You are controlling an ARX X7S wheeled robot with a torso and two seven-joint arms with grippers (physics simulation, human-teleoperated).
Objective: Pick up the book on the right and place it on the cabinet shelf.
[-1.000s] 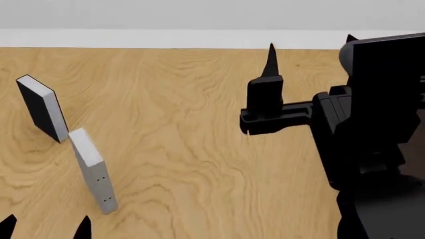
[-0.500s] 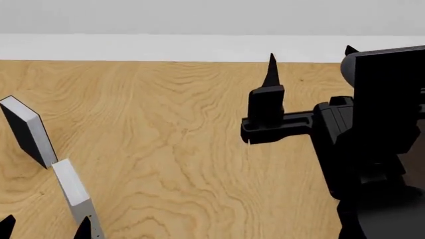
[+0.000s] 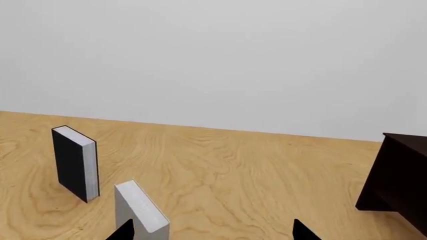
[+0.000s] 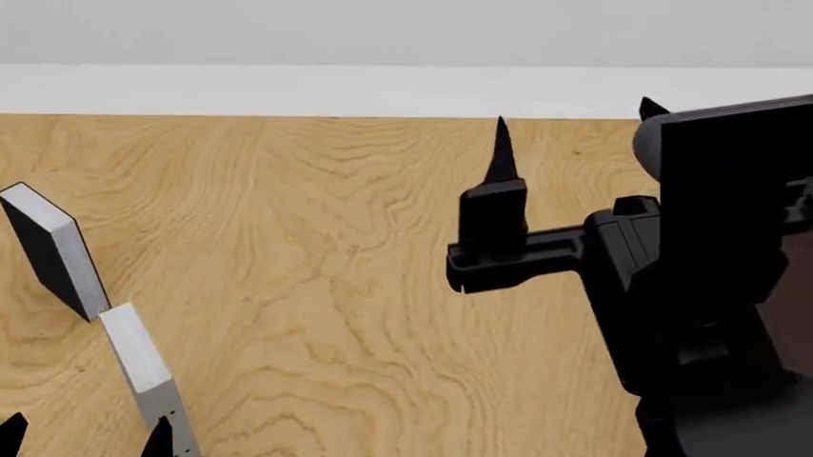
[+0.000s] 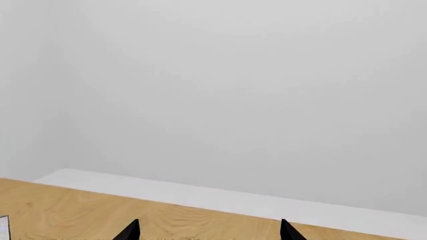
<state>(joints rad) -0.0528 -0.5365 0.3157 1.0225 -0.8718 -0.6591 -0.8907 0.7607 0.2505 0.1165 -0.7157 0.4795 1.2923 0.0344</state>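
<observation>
The book [image 4: 143, 367] is pale grey with tiny dark dots and stands upright on the wooden floor at the head view's lower left. In the left wrist view the book [image 3: 139, 212] stands just beyond one fingertip of my left gripper [image 3: 213, 233], which is open and apart from it. Only that gripper's tips [image 4: 86, 440] show in the head view. My right gripper [image 4: 574, 124] is raised at the right, open and empty, as the right wrist view [image 5: 210, 232] confirms. The dark cabinet [image 3: 399, 180] shows only as a corner; its shelf is out of view.
A black-covered book [image 4: 51, 252] stands upright just beyond the grey one, also seen as the black book [image 3: 75, 162] in the left wrist view. A white baseboard [image 4: 318, 90] and a pale wall close off the far side. My right arm's black body [image 4: 711, 286] fills the head view's right.
The head view has swung, so both books slid left and down in it. In the last half second my right gripper shifted slightly left. Both grippers stayed open.
</observation>
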